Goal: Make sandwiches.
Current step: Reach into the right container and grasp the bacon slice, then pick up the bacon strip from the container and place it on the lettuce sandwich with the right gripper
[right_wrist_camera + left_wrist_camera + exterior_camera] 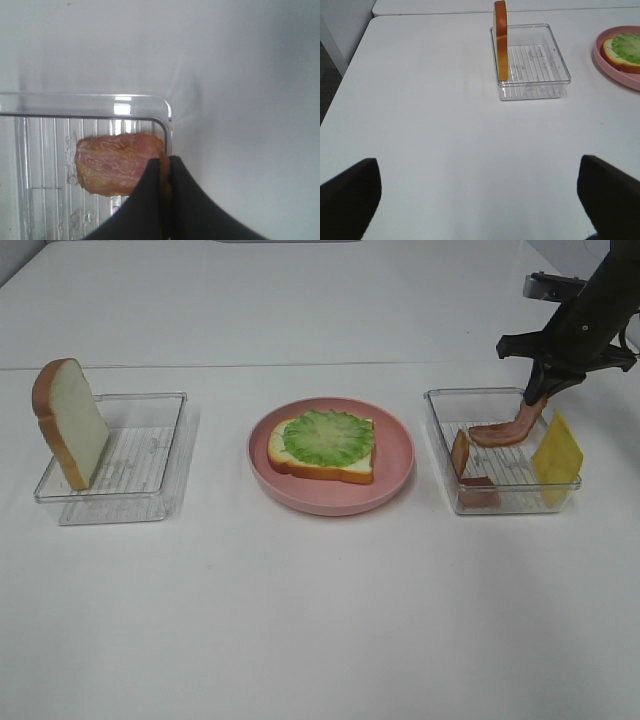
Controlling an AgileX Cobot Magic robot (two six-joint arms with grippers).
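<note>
Presently pinching one end of a bacon strip (pixel 505 430) (pixel 112 165) with the right gripper (pixel 536 403) (pixel 164 163), closed tight, in the right-hand tray (pixel 432 430) (pixel 90 102) (cheese square (pixel 557 455) propped just beside). Hovering the left gripper (pixel 480 195), spread wide, over table (pixel 445 140) near the left tray (pixel 150 398) (pixel 560 80) and its upright bread slice (pixel 72 420) (pixel 501 40). Half-built sandwich (pixel 320 450) on the pink plate (pixel 330 502) between: bread (pixel 318 469) under lettuce (pixel 328 436).

My table (pixel 320 620) is smooth, matt white. The left tray (pixel 150 455) and right tray (pixel 440 405) are clear, glossy plastic with ribbed floors. The plate (pixel 395 455) is smooth pink with a soft sheen. The lettuce (pixel 328 436) looks crinkled and matt. The bacon strip (pixel 115 165) pinched in my right hand (pixel 164 161) looks streaky and faintly shiny against matt black fingers (pixel 145 200).
</note>
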